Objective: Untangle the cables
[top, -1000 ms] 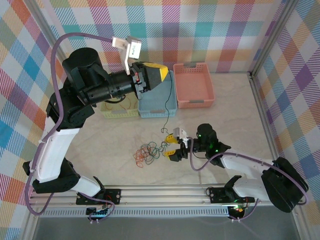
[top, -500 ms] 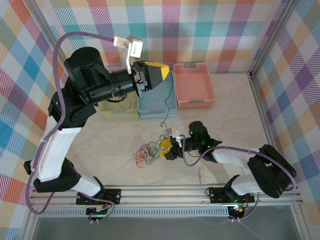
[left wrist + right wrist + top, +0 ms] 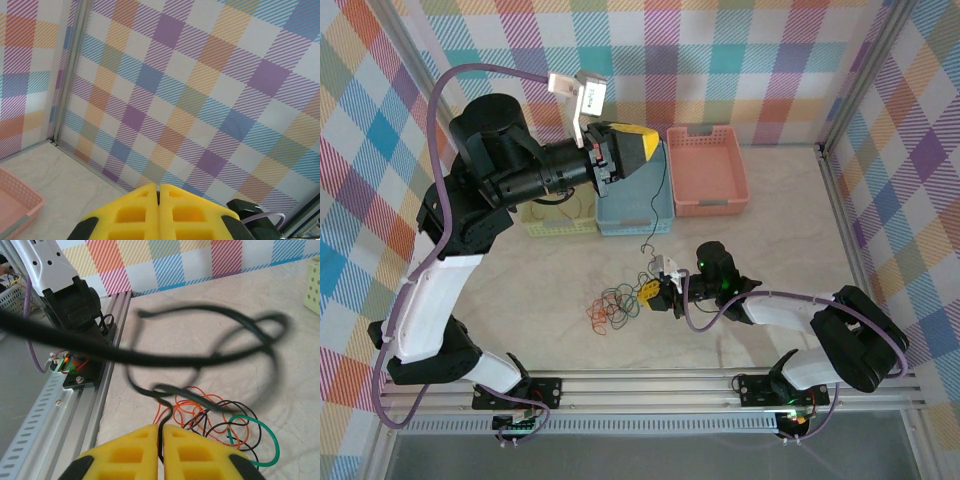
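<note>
Checked walls (image 3: 750,60) in many colours close off a pale marbled desk (image 3: 790,230), seen from above, with three baskets in a row toward 12 o'clock: yellow-green (image 3: 560,228), blue (image 3: 635,225) and pink (image 3: 707,205). The left arm is raised over the blue basket. Its yellow left fingers (image 3: 650,148) are pressed flat together, as the seam in the left wrist view (image 3: 156,192) shows. A thin black cable (image 3: 657,205) appears to start at their tip and drops toward 6 o'clock across the blue basket to the desk. The right arm lies low along the desk, reaching toward 9 o'clock. Its right fingers (image 3: 647,292) are closed, and in the right wrist view (image 3: 161,432) a black strand enters the seam between them, so they are clamped on the black cable (image 3: 200,360), which loops, blurred, close to the lens. The remaining cables (image 3: 610,305), orange-red, black and green, lie as a loose tangle on the desk at 9 o'clock of the right fingers and below their tip. In the right wrist view the orange loops (image 3: 187,405) and a green loop (image 3: 265,440) spread just beyond the fingertips. An aluminium rail (image 3: 650,385) runs along the desk's 6 o'clock edge.
</note>
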`<state>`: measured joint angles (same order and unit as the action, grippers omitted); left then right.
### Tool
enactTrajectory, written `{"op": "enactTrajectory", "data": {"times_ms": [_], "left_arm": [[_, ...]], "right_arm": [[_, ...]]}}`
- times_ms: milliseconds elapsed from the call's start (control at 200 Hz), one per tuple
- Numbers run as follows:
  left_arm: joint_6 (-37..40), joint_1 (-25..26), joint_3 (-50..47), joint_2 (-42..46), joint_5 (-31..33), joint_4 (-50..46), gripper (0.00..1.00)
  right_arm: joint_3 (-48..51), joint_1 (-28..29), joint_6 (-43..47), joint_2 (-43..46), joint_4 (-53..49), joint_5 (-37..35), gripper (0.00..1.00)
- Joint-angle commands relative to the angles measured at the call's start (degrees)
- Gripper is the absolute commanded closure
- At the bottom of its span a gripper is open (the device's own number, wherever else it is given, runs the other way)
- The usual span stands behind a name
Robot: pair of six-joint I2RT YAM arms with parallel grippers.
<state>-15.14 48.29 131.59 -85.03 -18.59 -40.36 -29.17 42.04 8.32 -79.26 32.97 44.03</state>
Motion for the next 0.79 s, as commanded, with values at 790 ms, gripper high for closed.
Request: {"op": "enactTrajectory", "data": {"times_ms": [790], "left_arm": [[2.2, -0.4, 2.1, 6.8, 1.3, -0.2, 1.0]], "right_arm": [[-3.9, -0.5, 4.9, -2.7, -7.6, -6.7, 1.0]]}}
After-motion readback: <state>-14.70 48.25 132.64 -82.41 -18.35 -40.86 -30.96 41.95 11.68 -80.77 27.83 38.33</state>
